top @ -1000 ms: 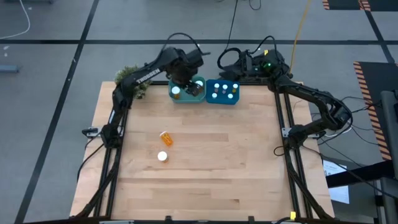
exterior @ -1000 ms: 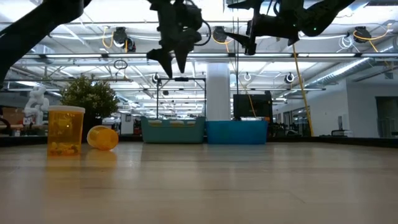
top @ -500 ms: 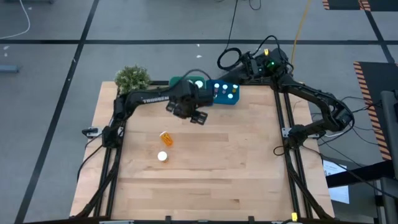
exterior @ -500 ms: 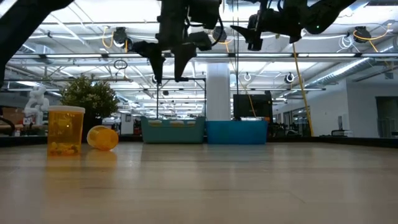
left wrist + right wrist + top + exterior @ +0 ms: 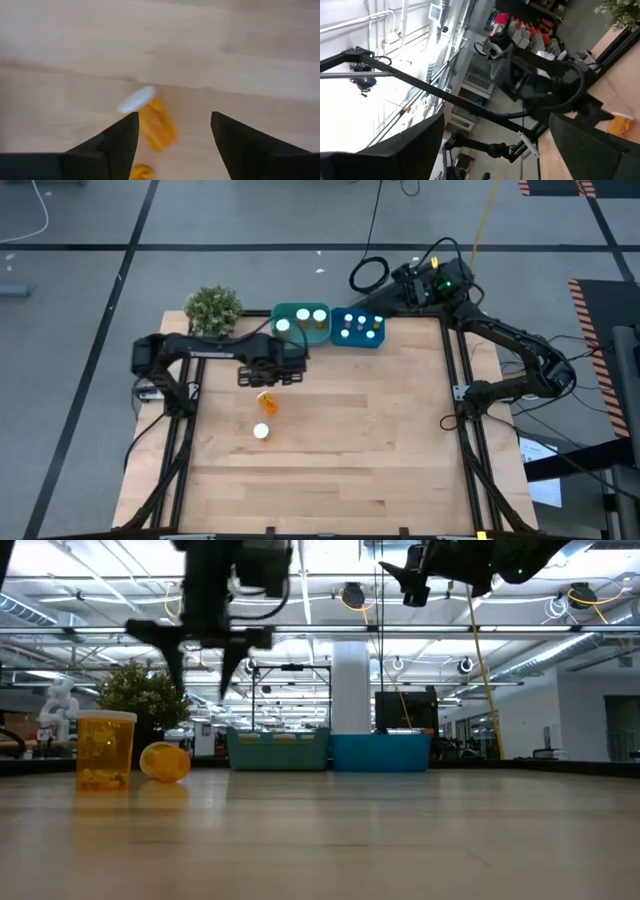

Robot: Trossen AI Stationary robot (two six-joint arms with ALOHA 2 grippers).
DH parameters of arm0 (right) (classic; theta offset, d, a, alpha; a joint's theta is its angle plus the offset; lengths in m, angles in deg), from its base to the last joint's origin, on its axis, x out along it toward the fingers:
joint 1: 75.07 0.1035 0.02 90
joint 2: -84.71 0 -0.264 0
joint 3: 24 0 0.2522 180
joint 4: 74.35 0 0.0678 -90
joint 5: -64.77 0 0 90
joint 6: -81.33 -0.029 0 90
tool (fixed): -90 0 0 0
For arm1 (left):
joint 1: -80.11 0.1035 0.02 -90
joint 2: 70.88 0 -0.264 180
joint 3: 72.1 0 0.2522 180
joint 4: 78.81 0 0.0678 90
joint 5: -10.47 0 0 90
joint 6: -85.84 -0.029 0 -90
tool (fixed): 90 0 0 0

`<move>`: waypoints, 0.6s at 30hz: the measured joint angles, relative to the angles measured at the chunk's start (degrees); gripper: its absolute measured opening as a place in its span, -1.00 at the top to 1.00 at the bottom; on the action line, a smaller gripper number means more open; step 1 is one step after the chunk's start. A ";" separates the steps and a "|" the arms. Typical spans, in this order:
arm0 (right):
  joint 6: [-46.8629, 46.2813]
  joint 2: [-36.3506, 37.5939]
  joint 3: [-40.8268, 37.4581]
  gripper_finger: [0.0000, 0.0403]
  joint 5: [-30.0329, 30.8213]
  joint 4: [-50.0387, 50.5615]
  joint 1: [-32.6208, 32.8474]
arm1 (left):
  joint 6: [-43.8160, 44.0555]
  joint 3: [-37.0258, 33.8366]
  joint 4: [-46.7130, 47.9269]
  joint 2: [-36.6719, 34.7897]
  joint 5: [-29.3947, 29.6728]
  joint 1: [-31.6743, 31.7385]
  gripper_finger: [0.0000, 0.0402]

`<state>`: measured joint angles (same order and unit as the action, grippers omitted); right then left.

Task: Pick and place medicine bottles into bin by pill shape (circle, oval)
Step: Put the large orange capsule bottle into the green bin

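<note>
The wooden worktop carries a plant, a teal bin and a blue bin along its far edge, and two medicine bottles left of centre.

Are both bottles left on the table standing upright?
No. One bottle stands, white cap up; the other bottle lies on its side below the open left gripper.

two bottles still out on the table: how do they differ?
The upright bottle stands on its base; the tipped bottle lies on its side. From overhead, the upright bottle shows mostly its white cap, while the tipped bottle shows its orange side. The left gripper hovers by the tipped one, fingers open. Both are translucent orange.
</note>
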<state>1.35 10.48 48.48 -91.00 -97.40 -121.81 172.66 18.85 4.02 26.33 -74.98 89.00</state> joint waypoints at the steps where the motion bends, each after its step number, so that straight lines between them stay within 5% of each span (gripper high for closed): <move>1: 0.43 0.00 0.00 -0.75 0.32 0.51 0.08 | 1.27 -2.63 -1.00 -0.91 -0.27 0.29 -0.26; 9: 4.51 -0.01 0.00 -0.75 4.24 7.62 1.61 | 5.06 -19.42 -17.84 -7.25 -6.02 4.07 -0.57; 18: 5.81 -0.04 0.00 -0.75 4.60 9.69 2.24 | 9.86 -25.66 -19.81 -8.08 -8.62 3.71 -0.75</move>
<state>7.16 10.43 48.48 -86.40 -87.71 -119.58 182.52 -6.81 -15.79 18.25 -83.60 92.72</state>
